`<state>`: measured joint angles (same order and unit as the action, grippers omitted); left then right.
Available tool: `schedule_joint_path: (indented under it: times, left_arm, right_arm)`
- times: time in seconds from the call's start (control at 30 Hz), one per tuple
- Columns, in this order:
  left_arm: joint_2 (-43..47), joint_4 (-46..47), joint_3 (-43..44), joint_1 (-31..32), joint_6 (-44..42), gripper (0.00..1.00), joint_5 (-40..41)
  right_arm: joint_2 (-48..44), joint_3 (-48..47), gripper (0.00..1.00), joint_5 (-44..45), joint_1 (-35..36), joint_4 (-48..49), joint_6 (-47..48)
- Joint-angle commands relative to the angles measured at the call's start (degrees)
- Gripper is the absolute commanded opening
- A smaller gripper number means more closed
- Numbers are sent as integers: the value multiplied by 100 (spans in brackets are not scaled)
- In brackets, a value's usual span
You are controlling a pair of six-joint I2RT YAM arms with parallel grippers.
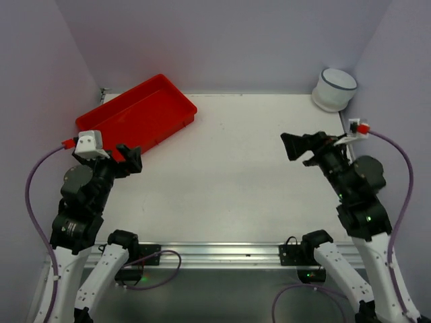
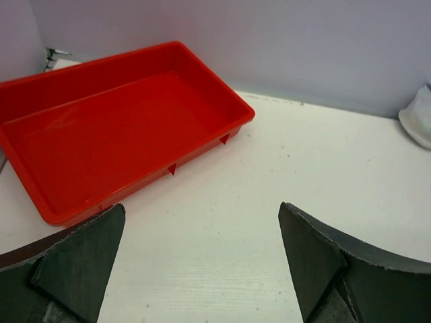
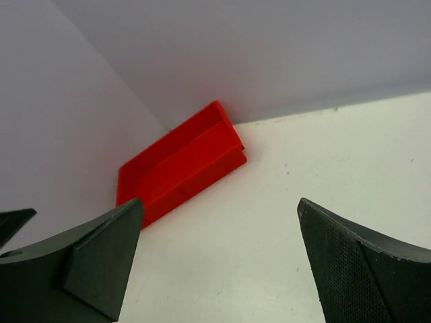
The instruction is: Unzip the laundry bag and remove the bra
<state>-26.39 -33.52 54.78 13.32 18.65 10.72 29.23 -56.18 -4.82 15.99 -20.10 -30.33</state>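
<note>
Red tray [image 1: 138, 113] on white table [image 1: 229, 182]

The table [image 1: 236, 175] is seen from above and behind; low across it, the red tray [image 1: 138, 114] is caught by both wrist views.

1. The laundry bag [image 1: 335, 89] is seen whole only in the top view, at 2 o'clock. Its zip pull is too small to be found, and its contents cannot be made out.
2. In the left wrist view only a pale sliver of the bag is shown at 3 o'clock. The rest is cut off by the right edge.
3. The red tray [image 2: 121, 134] is clipped at 9 o'clock in that same view.
4. The fingers [image 2: 67, 269] of the left gripper [image 2: 201, 208] are cut off by the bottom edge, as are those of the right gripper [image 3: 219, 202].
5. A dark shape [image 3: 13, 222] at 9 o'clock in the right wrist view is cut off and cannot be identified.
</note>
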Motion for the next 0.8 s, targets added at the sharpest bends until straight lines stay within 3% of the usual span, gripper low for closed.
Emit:
schedule_joint_path:
  times: [0.0, 0.3, 0.5, 0.77]
  left_arm:
    - [-365, 618, -213, 48, 147, 100, -351]
    - [-823, 1417, -626, 48, -63, 100, -308]
    - [-693, 2270, -1118, 48, -415, 100, -97]
    - [-209, 3123, -1812, 39, -573, 100, 220]
  right_arm:
    - [1073, 37, 99, -125, -34, 944, -859]
    - [4492, -1330, 99, 2466, -358, 1975, -1702]
    - [6582, -2824, 99, 2774, -1247, 1852, -2661]
    - [8422, -4304, 95, 3584, -1809, 1808, -3566]
